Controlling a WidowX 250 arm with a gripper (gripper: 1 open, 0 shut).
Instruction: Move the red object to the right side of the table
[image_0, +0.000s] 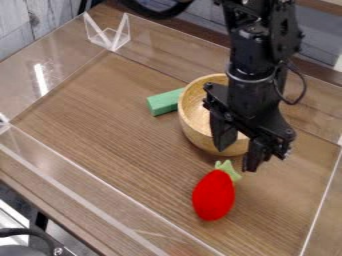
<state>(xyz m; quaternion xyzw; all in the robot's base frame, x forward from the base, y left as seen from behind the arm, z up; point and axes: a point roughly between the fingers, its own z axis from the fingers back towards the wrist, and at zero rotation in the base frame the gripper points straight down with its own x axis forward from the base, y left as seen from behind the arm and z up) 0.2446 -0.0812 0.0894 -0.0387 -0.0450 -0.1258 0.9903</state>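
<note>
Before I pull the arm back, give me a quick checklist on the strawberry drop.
1. Pincer open: ok, fingers spread apart.
2. Red object free of the pincer: ok, it lies on the table below the fingertips, nothing between them.
3. Red object resting stably: ok as far as I can see, lying on its side with the green top toward the pincer.
4. Placement: near the middle, well away from the right acrylic wall.
5. Clearance from the wooden bowl: ok, it lies on the table in front of the bowl.
6. Green block out of the way: ok, left of the bowl.
</note>
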